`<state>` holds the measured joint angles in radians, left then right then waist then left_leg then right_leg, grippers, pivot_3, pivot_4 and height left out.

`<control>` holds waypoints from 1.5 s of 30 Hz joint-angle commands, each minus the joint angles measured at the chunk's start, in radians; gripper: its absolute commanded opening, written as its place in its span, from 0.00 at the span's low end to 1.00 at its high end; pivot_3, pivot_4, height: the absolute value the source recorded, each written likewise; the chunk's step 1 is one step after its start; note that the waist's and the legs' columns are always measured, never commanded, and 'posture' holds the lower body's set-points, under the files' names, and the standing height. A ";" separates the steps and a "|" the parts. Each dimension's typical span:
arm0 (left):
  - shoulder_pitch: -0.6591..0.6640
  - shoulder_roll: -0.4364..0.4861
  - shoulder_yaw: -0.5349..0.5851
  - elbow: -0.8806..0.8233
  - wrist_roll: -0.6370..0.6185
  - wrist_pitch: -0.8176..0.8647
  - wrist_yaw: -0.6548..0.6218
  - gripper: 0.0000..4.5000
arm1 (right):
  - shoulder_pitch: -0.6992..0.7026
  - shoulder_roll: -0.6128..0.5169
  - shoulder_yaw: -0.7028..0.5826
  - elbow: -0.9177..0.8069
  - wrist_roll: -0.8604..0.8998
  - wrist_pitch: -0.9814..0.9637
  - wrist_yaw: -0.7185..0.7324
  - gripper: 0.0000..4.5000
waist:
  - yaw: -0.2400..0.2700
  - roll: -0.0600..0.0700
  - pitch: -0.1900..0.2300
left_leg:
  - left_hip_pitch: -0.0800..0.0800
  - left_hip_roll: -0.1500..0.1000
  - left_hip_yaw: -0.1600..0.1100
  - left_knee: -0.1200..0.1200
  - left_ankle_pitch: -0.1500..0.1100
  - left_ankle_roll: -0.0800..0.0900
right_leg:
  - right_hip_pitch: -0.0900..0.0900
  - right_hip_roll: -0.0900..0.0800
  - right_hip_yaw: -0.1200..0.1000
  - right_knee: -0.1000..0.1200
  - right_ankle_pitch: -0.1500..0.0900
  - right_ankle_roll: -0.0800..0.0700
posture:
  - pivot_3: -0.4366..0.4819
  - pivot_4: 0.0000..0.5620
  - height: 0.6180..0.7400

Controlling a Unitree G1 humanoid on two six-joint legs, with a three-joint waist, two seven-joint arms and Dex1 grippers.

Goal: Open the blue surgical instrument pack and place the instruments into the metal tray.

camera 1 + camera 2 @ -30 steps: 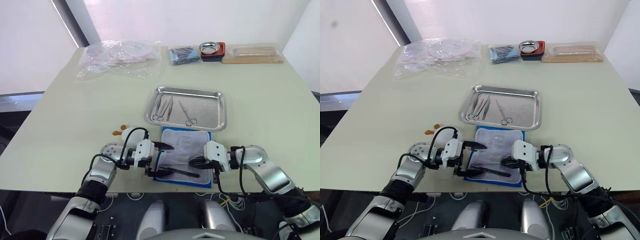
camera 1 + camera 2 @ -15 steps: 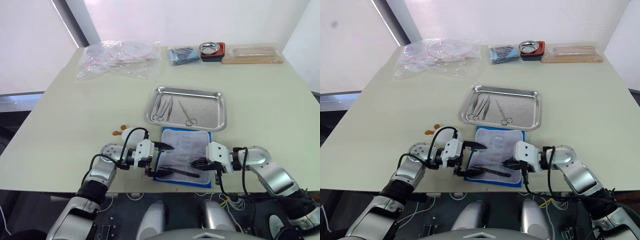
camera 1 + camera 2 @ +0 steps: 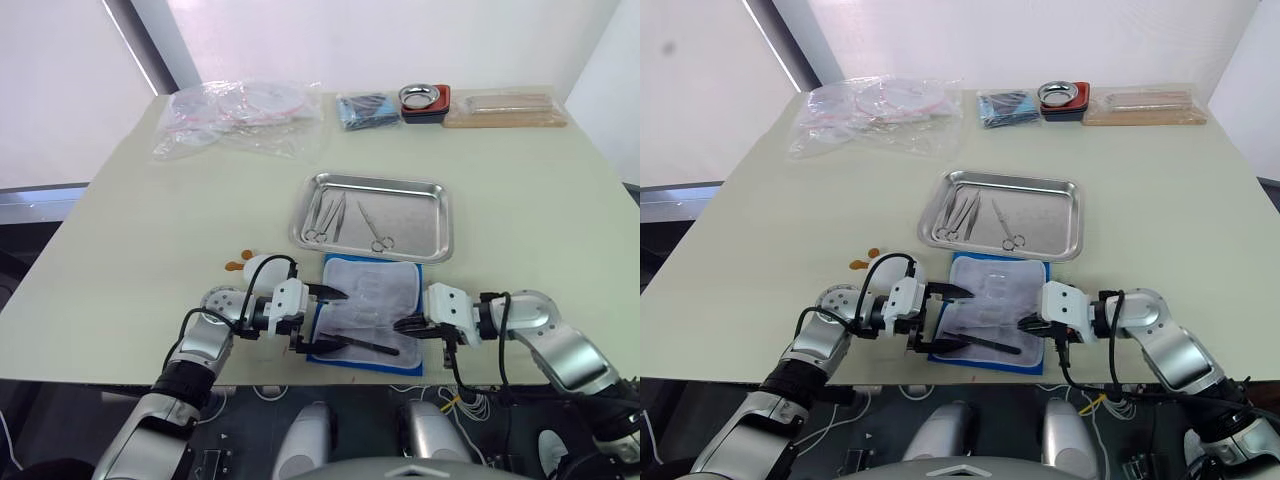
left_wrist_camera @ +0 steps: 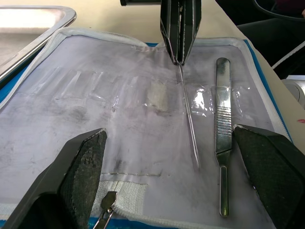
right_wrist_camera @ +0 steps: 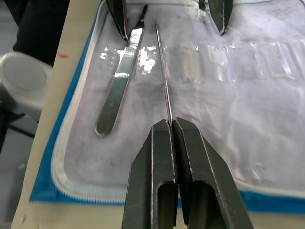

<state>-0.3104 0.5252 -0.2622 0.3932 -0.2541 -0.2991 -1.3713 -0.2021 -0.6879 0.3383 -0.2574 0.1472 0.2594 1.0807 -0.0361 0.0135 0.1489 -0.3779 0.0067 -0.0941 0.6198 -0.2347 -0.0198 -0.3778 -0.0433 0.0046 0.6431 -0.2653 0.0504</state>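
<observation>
My right gripper (image 5: 170,125) pinched closed on thin probe (image 5: 163,76) atop opened pack (image 3: 368,310) at near table (image 3: 130,250) edge. My left gripper (image 4: 171,157) spread wide over pack, flat handle (image 4: 221,143) between fingers. Beyond, tray (image 3: 374,214) holding scissors (image 3: 374,227).

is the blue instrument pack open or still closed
Open. The blue surgical instrument pack lies spread flat, whitish pocketed inner face up, with a flat handle and a thin probe lying on it.
</observation>
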 commanded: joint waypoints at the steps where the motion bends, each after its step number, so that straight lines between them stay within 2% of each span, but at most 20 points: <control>1: 0.047 0.037 -0.031 0.109 0.101 0.038 0.028 1.00 | -0.001 -0.021 -0.044 -0.053 0.004 -0.022 -0.007 0.01 | 0.000 -0.001 0.000 | 0.000 0.000 0.000 0.000 0.000 0.000 | 0.000 0.000 0.000 0.000 0.000 0.000 | 0.48 0.27 1.00; 18: 0.033 0.024 -0.037 0.125 0.102 0.033 0.029 1.00 | 0.025 -0.147 -0.109 -0.087 0.007 -0.072 0.024 0.01 | 0.004 -0.002 0.001 | 0.000 0.000 0.001 0.000 0.000 0.000 | 0.000 0.000 0.001 0.000 0.000 0.000 | 0.48 0.27 1.00; 30: 0.039 0.027 -0.037 0.125 0.100 0.031 0.031 1.00 | 0.066 -0.199 -0.202 -0.079 0.068 -0.103 0.065 0.01 | 0.006 -0.002 0.001 | 0.000 0.000 0.002 0.000 0.000 0.000 | 0.000 0.000 0.002 0.000 0.000 0.000 | 0.48 0.27 1.00; 45: 0.033 0.015 -0.042 0.132 0.104 0.029 0.037 1.00 | 0.094 -0.274 -0.323 0.006 0.119 -0.185 0.148 0.01 | 0.008 -0.002 0.001 | 0.001 0.000 0.005 0.000 0.000 0.000 | 0.000 0.000 0.005 0.000 0.000 0.000 | 0.48 0.27 1.00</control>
<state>-0.3201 0.5192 -0.2714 0.4027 -0.2539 -0.3000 -1.3706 -0.1014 -0.9541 0.0554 -0.2397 0.2464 0.0937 1.2235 -0.0285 0.0116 0.1501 -0.3768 0.0066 -0.0886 0.6201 -0.2346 -0.0198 -0.3775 -0.0432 0.0099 0.6431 -0.2650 0.0508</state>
